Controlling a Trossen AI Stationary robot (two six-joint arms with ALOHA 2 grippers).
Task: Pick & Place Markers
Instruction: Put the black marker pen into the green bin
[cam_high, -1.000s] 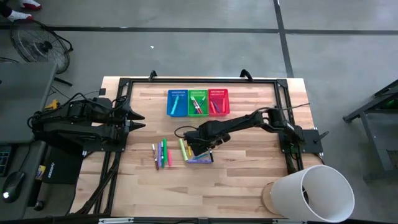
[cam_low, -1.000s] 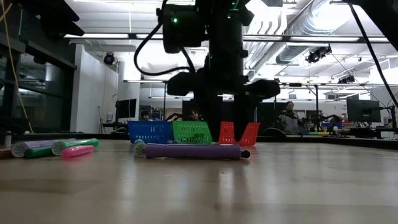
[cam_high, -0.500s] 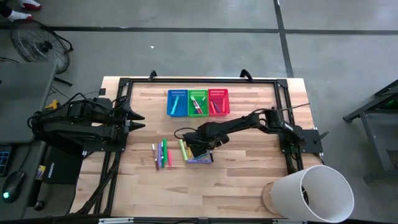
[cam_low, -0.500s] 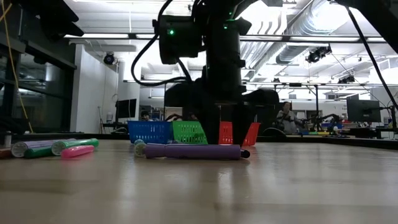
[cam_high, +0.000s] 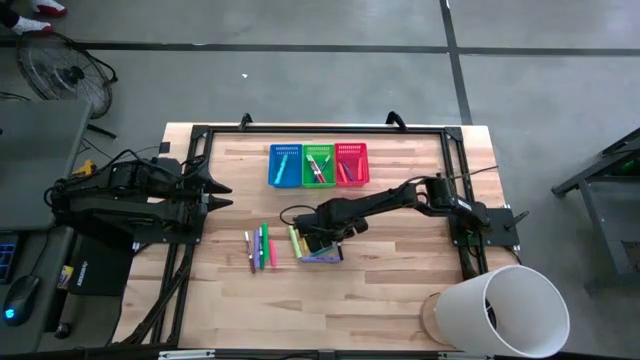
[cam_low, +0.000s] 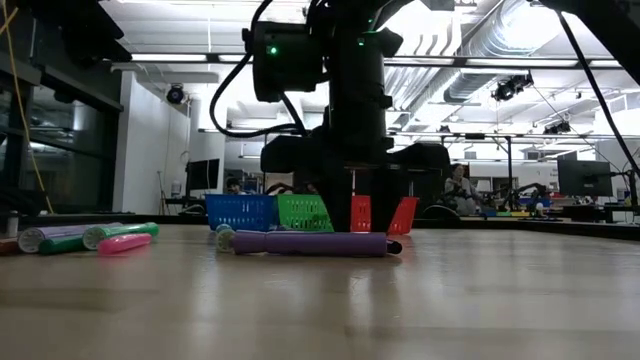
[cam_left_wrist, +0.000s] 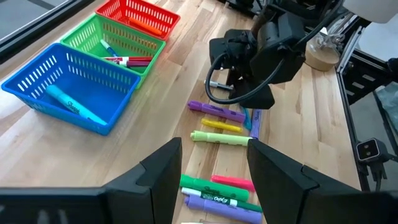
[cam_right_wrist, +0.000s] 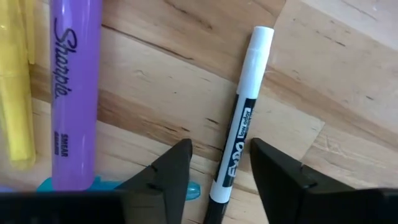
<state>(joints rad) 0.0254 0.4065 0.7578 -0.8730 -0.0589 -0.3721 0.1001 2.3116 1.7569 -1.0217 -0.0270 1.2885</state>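
A: Where the right gripper (cam_right_wrist: 214, 177) is lowered, what is seen?
B: A white-capped black marker (cam_right_wrist: 240, 124) is straddled by parted, untouching jaws, beside the purple marker (cam_right_wrist: 73, 87) mid-table.
A: And the left gripper (cam_left_wrist: 214, 171)?
B: Held open, at the table's left edge

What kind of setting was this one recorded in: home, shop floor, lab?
Most likely a robotics lab or open workshop. The wooden table stands on a bare concrete floor, and the low view shows exposed ceiling ducts, strip lights and people seated at workstations behind it.
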